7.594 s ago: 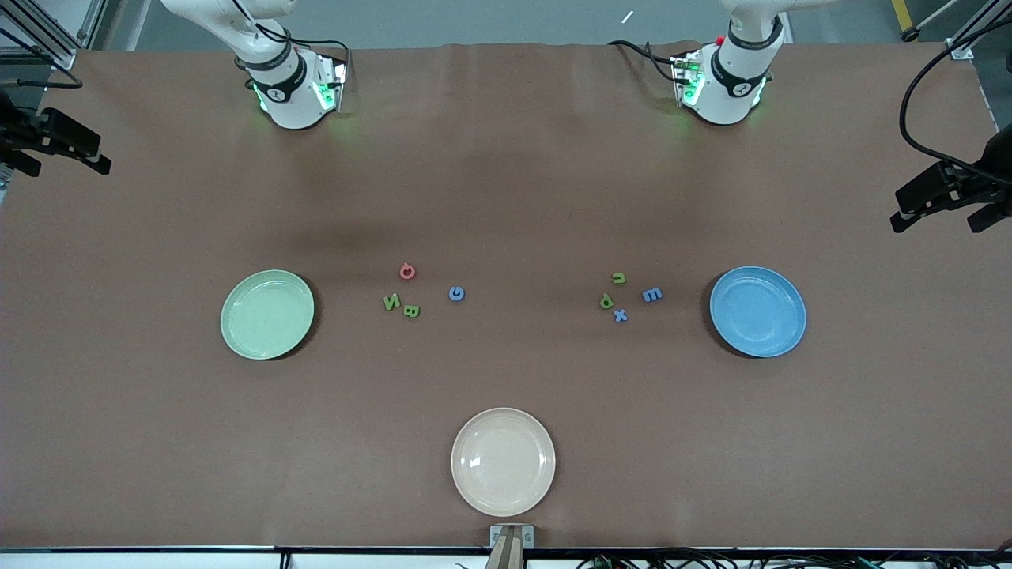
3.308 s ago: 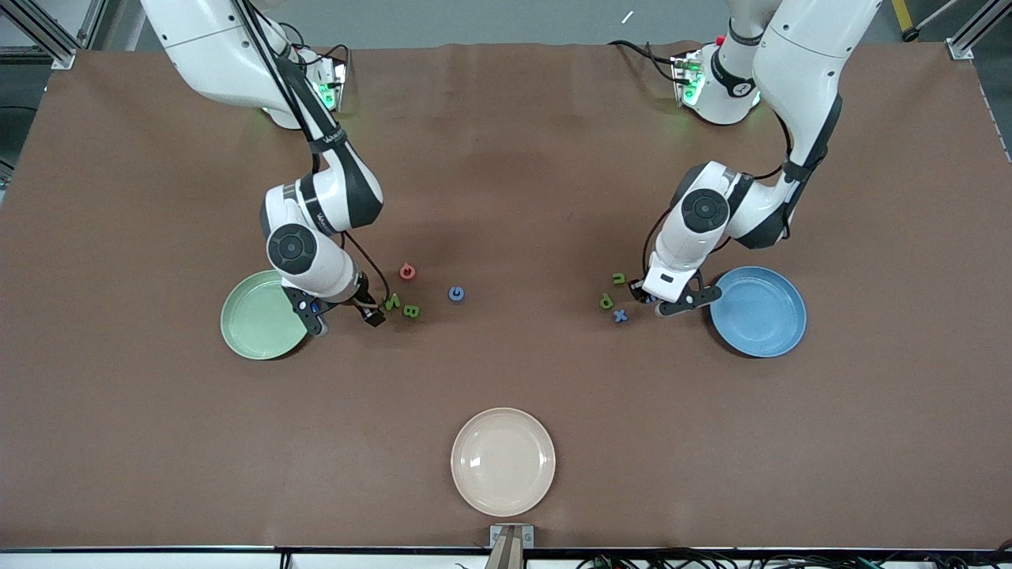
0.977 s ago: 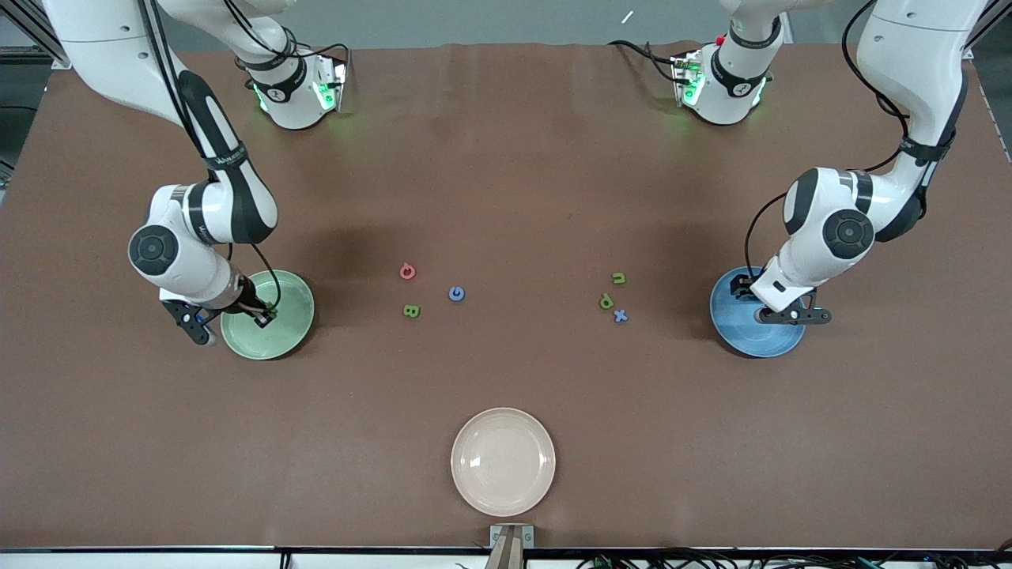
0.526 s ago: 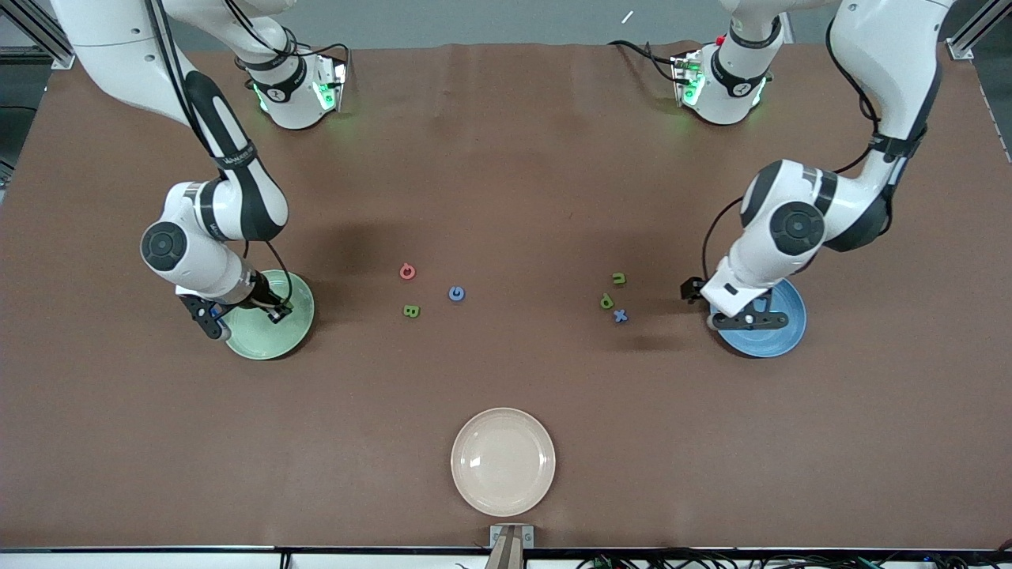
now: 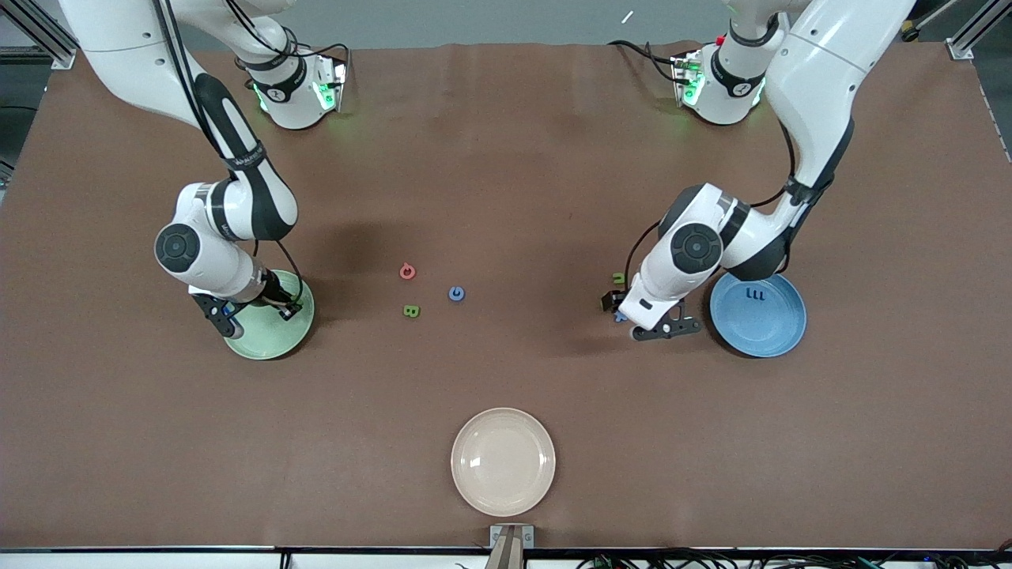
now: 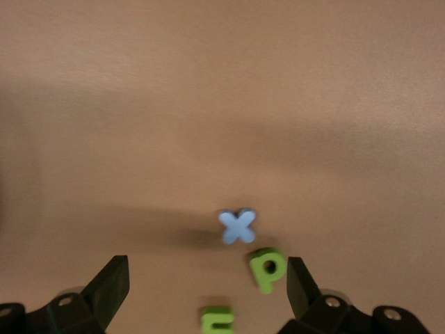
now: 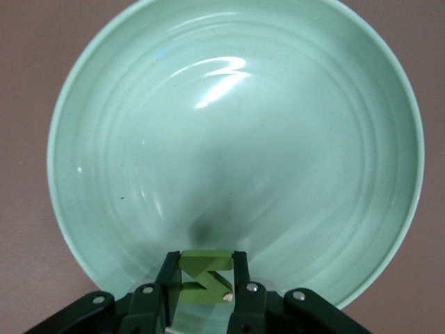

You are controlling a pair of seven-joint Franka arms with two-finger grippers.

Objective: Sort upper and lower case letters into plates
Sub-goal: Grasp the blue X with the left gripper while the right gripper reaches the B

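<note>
Letters were my worry: the green N (image 7: 205,277) sat pinched in my right end effector (image 7: 203,282) over the pale green plate (image 5: 273,336), and a skewed release could bounce it off the rim. My left end effector (image 6: 201,296) hung spread over the x (image 6: 237,226), with the p (image 6: 267,268) just beside; I risked nudging both across the desk (image 5: 506,158).
</note>
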